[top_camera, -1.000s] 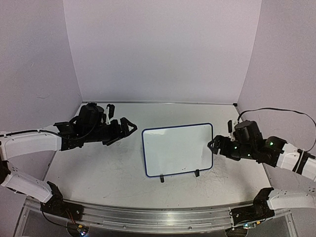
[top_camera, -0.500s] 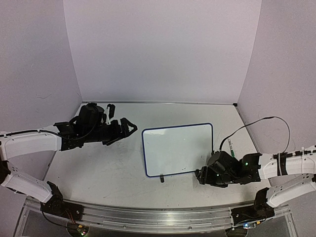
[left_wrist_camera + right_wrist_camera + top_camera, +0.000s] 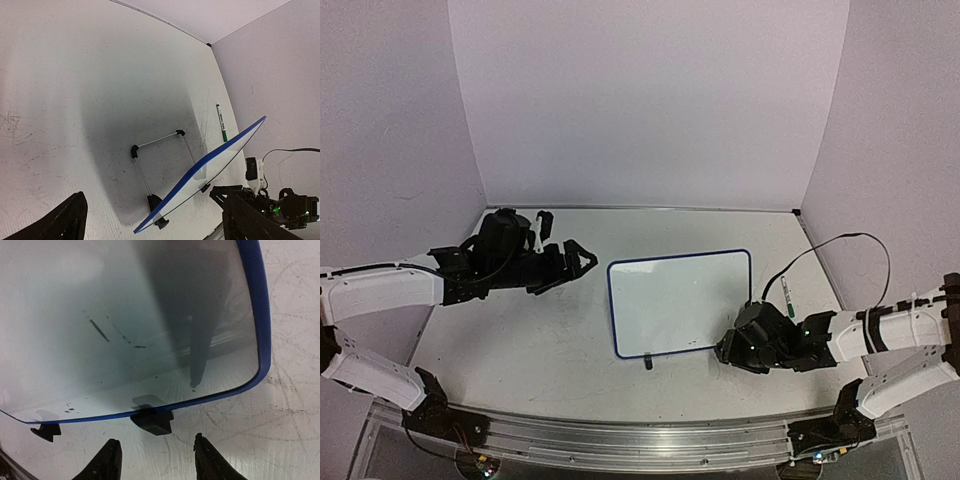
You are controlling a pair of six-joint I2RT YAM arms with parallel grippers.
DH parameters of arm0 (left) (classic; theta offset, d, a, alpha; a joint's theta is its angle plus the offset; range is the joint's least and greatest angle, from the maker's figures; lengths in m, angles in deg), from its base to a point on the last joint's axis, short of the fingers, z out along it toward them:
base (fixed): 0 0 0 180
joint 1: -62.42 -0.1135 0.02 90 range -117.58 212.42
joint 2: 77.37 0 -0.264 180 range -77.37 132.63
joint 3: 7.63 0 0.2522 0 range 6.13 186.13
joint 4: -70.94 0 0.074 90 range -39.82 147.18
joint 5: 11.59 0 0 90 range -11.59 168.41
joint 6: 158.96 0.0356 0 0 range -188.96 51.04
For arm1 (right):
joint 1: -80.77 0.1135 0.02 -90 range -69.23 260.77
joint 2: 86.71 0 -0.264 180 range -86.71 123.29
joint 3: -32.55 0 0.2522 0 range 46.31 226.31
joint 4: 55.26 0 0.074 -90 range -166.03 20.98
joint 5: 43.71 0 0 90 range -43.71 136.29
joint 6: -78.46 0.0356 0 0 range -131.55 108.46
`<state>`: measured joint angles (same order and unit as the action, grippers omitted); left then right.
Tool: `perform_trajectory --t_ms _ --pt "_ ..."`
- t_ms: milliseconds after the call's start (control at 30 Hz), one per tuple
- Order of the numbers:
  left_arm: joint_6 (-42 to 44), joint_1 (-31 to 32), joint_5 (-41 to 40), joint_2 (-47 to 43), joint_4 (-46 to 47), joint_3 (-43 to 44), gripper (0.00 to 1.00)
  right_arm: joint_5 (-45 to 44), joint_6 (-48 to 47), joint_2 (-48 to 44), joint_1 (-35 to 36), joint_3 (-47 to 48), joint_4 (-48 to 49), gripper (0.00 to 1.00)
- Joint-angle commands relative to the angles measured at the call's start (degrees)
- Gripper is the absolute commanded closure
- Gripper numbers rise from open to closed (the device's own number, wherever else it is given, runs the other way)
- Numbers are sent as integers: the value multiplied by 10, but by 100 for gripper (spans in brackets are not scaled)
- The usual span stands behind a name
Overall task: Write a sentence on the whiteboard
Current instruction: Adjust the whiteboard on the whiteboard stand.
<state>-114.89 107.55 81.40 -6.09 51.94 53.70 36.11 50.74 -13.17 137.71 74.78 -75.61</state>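
Whiteboard (image 3: 680,300) propped mid-table, long axis running left to right, face tilted up toward the near edge.
Right gripper (image 3: 723,351) sits low at its near right corner, jaws parted and empty, just short of a black foot (image 3: 152,421). Left gripper (image 3: 582,258) hangs wide open to the left. A green marker (image 3: 786,297) lies right of the board on the scuffed white tabletop (image 3: 520,340); pale lilac walls (image 3: 650,100) enclose it.

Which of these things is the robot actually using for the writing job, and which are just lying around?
For the job: whiteboard, nearly blank; green marker lying beside it; right fingers at its near corner.
Just about: left fingers, open, off to the side; black cable; grey scribble marks on the table.
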Motion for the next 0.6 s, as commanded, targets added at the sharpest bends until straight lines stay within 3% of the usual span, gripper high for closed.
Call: perform_trajectory --t_ms 0,200,567 --pt "14 2 2 -5 -7 21 5 -7 -12 29 -6 11 26 54" --pt "14 1 -1 -5 -11 21 5 -21 -9 49 -13 4 40 63" --pt "12 2 -1 -2 -13 23 5 -60 -43 57 -43 18 51 65"
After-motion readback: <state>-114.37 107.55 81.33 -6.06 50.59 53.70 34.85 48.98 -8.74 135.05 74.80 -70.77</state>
